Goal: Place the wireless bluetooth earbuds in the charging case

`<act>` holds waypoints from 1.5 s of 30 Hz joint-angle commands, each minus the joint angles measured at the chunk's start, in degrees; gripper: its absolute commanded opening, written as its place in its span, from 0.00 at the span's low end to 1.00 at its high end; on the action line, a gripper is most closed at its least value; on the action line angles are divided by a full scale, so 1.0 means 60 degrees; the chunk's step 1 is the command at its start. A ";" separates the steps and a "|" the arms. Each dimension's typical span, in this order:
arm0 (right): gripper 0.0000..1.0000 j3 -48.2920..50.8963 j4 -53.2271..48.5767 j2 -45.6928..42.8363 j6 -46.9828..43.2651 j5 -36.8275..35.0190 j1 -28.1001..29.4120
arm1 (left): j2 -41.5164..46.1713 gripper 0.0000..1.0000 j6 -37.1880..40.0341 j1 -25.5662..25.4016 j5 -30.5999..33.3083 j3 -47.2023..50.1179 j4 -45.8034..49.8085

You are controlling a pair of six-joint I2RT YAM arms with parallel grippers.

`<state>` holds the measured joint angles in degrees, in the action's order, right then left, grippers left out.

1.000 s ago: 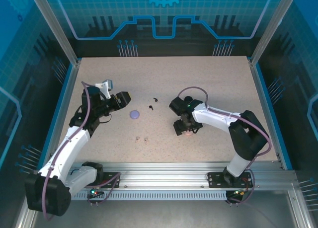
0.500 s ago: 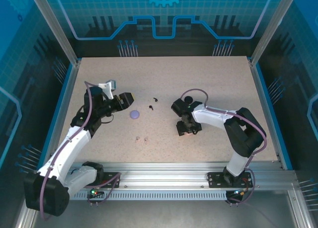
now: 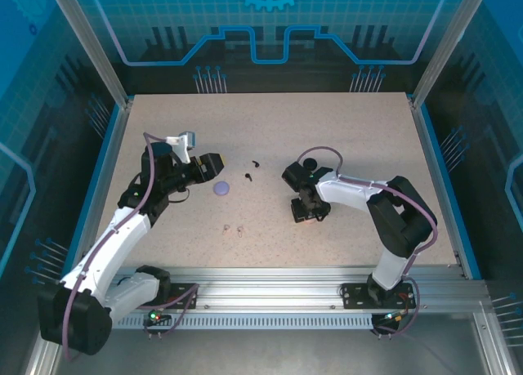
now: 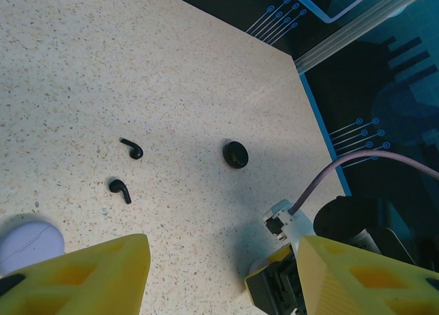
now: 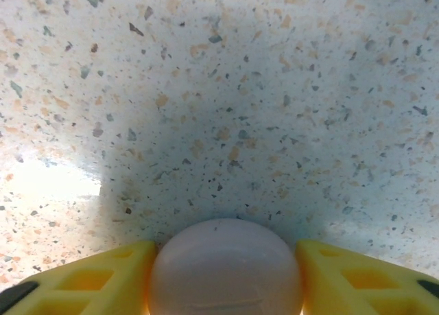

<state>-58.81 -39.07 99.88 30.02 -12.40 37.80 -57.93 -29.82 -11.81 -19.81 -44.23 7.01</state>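
The wireless bluetooth earbuds (image 3: 247, 177) lie loose on the table (image 3: 343, 130) in your overhead view. The black earbuds (image 3: 257, 162) sit near the middle, one a little farther back than the other. The pale pink earbuds (image 3: 239, 229) rest side by side closer to the arm bases. Between the two pairs lies the lavender case (image 3: 221, 188), flat and round, with your left gripper (image 3: 211, 164) just beside it on the left. Your right gripper (image 3: 306, 216) points down at the table to the right of the earbuds, well apart from them.

From the left wrist, you see the left gripper's yellow fingers (image 4: 82, 274) standing wide apart with nothing held between them. It is released and holding nothing. The lavender case (image 4: 27, 238) shows at the lower left edge, just outside that finger. Farther off lie the two black earbuds (image 4: 132, 149), apart from each other. Beyond them a black case (image 4: 235, 154) lies flat on the table.

From the right wrist, your right gripper (image 5: 226, 250) is grasping the pale pink case (image 5: 226, 281). A yellow finger (image 5: 82, 281) meets the case on each side, with no gap showing. Speckled table fills the background, with no earbud near this case.
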 commanded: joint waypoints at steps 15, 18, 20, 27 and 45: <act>0.41 -0.0850 0.0486 -0.1840 0.1145 0.1010 0.0017 | -0.0827 0.61 -0.0327 -0.0628 -0.0329 0.0568 -0.2575; 0.41 -0.1659 0.0613 -0.1963 0.1620 0.0928 -0.0001 | -0.0975 0.61 -0.0475 -0.0924 -0.0458 0.1049 -0.3773; 0.40 -0.2215 0.0698 -0.1904 0.1955 0.0804 -0.0027 | -0.1088 0.61 -0.0536 -0.1099 -0.0497 0.1323 -0.4506; 0.38 -0.4007 0.1162 -0.1360 0.3580 0.0599 -0.0250 | -0.1714 0.61 -0.0541 -0.1675 -0.0502 0.2343 -0.7319; 0.36 -0.4321 0.2556 -0.0835 0.7053 0.0130 0.0411 | -0.5153 0.54 -0.0592 -0.2394 -0.0137 0.2858 -1.4529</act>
<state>-84.25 -25.76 93.38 68.25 -10.22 39.03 -86.67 -33.12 -25.67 -21.23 -25.34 -70.94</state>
